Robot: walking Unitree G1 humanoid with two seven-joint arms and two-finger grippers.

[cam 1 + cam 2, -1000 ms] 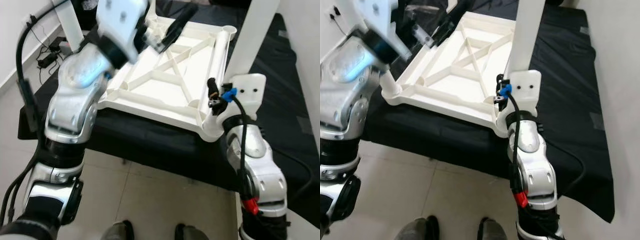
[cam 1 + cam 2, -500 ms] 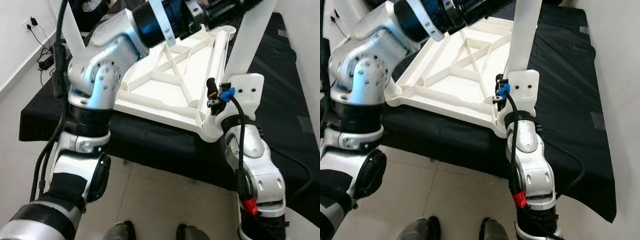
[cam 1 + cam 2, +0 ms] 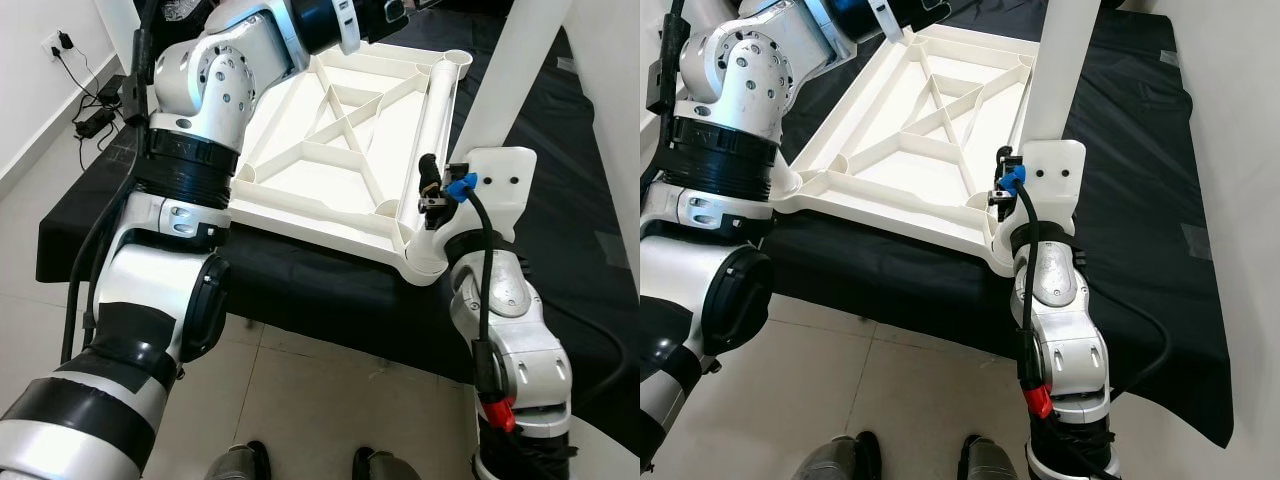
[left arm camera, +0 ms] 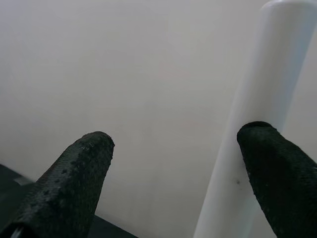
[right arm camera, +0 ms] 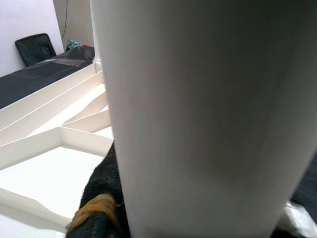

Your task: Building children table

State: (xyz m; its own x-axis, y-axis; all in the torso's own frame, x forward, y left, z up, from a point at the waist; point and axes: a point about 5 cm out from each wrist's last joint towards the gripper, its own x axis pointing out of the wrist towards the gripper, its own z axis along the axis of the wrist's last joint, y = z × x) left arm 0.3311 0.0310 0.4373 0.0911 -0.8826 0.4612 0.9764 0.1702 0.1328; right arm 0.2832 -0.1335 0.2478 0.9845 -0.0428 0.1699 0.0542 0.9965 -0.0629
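A white plastic children's tabletop (image 3: 345, 150) with crossed stiffening ribs is seen lying upside down on a black cloth-covered bench (image 3: 1120, 180). A round white plastic table leg (image 3: 1058, 75) is held upright at the near corner on the robot's right, directly over the round corner socket (image 3: 428, 255); whether it is fully seated cannot be told. The far right socket (image 3: 458, 60) is seen open and unfilled, so at least that leg is judged still to be fitted, and assembly is judged to be at an early to middle stage.

The right gripper (image 5: 106, 198) is closed around the lower part of that leg, as the right wrist view shows the leg pressed against its black fingers. The left gripper (image 4: 173, 168) is raised beyond the far edge of the tabletop, its textured fingertips (image 4: 86, 163) spread wide and holding nothing, with the same white table leg (image 4: 252, 109) passing just beside one finger.
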